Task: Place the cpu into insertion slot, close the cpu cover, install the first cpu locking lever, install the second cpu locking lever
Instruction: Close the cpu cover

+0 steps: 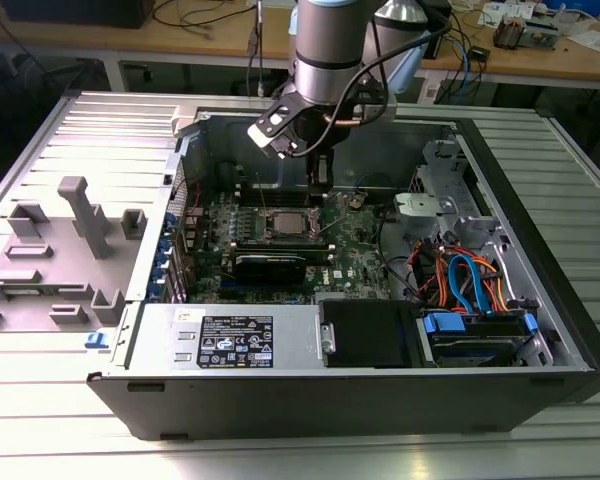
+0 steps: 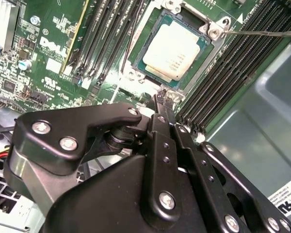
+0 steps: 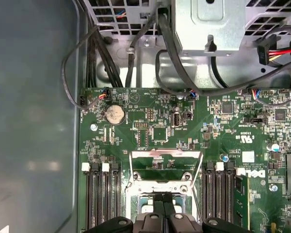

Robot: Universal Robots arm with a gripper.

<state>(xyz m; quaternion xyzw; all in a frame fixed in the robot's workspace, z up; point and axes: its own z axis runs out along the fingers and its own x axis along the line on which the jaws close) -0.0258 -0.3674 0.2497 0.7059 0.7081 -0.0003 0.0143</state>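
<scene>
The cpu (image 2: 173,48) lies flat in the insertion slot (image 2: 214,33), silver-grey top up, with a green margin showing round it inside the metal rim. The second wrist view gives us this plainly. In the first wrist view the fingers (image 3: 159,209) hide most of the chip.

The cpu cover (image 3: 166,154) is not down. In the first wrist view it stands tilted up at one edge of the slot, and we see green board through its square window.

In the second wrist view a thin silver rod (image 2: 262,33) runs from a corner of the slot out over the memory slots (image 2: 233,73). The first wrist view shows such slots flanking the socket on both sides.

The gripper (image 2: 161,99) has its fingers pressed together in both wrist views, and we see nothing between them. The tips sit just beside the slot's rim. We cannot tell whether they touch it.

In the exterior view the gripper (image 1: 320,185) hangs over the middle of the board (image 1: 365,250), just to the exterior view's right of the socket. The board sits inside the open computer case (image 1: 310,385), which lies on the ribbed bench (image 1: 280,455).
</scene>
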